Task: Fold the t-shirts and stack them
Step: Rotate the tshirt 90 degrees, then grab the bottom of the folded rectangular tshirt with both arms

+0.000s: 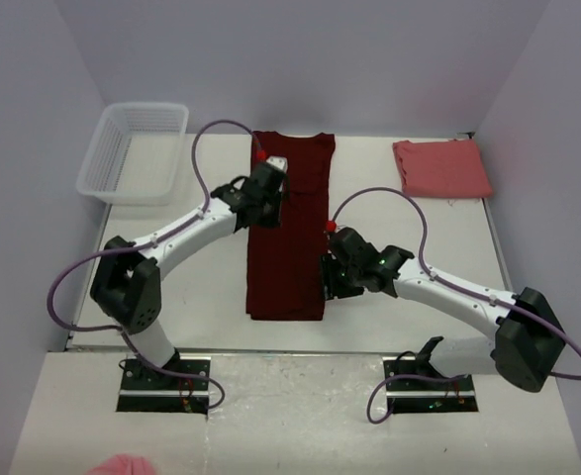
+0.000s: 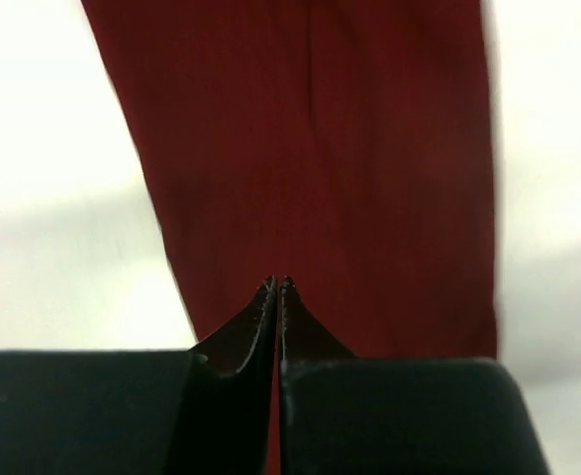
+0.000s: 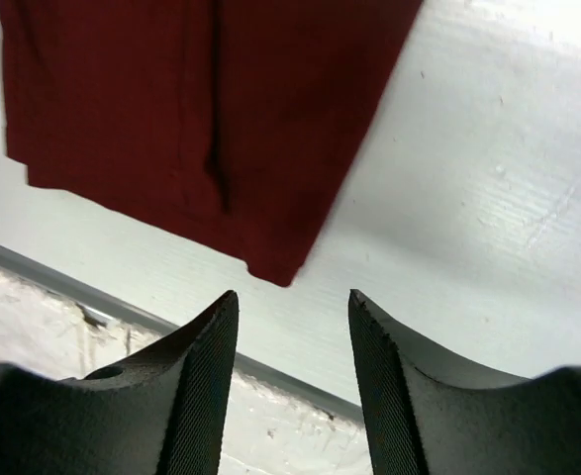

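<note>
Maroon t-shirt and pink t-shirt — two — lie apart; left jaws closed, right jaws parted.

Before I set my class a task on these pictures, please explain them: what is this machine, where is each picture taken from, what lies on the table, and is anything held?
These are two robot arms bolted at the near edge of a white table, each ending in a two-finger gripper. The wide picture looks down from above and behind them. The other two come from cameras on the wrists, so each shows its own fingers. On the table lie a dark maroon t-shirt folded into a long strip, a folded salmon pink t-shirt at the far right, and a white mesh basket at the far left. The left gripper is shut above the maroon shirt; the right gripper is open near its bottom corner. Neither visibly holds anything.
</note>
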{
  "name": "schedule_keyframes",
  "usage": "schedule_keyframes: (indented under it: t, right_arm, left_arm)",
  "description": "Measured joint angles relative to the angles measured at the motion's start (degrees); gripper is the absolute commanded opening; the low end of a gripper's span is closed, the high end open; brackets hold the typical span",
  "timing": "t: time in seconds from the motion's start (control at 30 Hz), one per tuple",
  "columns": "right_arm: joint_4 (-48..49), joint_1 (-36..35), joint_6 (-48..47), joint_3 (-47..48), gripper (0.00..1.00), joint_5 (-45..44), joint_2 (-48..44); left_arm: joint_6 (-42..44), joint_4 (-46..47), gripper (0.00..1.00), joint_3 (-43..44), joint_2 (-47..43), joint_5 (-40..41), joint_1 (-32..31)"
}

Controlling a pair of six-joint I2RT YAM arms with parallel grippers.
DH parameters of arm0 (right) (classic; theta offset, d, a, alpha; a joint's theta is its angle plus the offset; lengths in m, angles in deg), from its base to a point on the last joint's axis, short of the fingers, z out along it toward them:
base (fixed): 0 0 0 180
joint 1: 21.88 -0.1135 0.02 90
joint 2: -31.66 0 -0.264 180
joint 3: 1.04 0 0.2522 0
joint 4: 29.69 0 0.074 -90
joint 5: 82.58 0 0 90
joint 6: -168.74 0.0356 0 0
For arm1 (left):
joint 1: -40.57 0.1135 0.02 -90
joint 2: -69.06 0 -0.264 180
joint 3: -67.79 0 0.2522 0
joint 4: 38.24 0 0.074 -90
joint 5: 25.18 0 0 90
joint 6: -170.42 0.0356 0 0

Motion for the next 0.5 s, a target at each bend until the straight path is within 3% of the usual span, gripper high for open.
schedule_keyframes:
  t: [0.23,0.5]
  right_arm:
    - [0.5,0.0,1.2,-4.6,0.48,0.3,-0.2]
    - [4.9,-1.1,3.2,-5.7,0.44,2.2,5.5]
  left_arm:
    - [-9.0,-4.3,0.00,-22.3,-9.9,6.5,-10.3]
    - [-15.9,-5.3,0.00,-27.2,-14.0,10.1,-16.2]
